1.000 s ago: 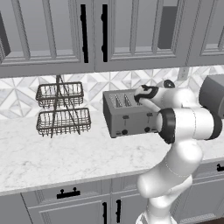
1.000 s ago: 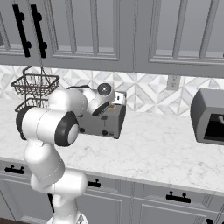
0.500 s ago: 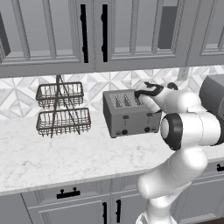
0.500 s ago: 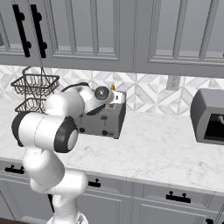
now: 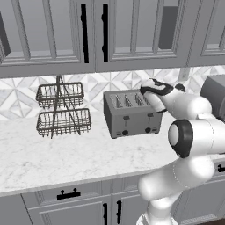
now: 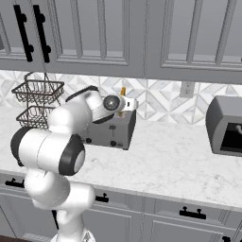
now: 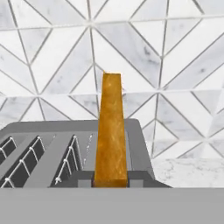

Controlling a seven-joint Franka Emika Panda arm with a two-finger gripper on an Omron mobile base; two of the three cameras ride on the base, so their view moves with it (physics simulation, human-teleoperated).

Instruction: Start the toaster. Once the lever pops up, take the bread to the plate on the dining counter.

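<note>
Bread edge-on in hand view, risen above toaster, pinched by claw, wire basket in left base view.

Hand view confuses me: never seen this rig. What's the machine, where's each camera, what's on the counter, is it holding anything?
It is a simulated kitchen with a white robot arm with dark joints on a base that drives. Two cameras ride on that base behind the arm, one to its left and one to its right, both looking forward and down at the same white marble counter. The third camera sits on the hand and looks along the gripper.

On the counter stand a boxy grey metal four-slot toaster, a two-tier dark wire basket and, off to the right, another grey appliance.

The hand view looks across the toaster's top. The tall orange-brown strip is a slice of bread with golden crust, seen edge on, standing above the rightmost slot. The gripper is shut and appears to hold that slice, though the fingertips themselves are hidden.
</note>
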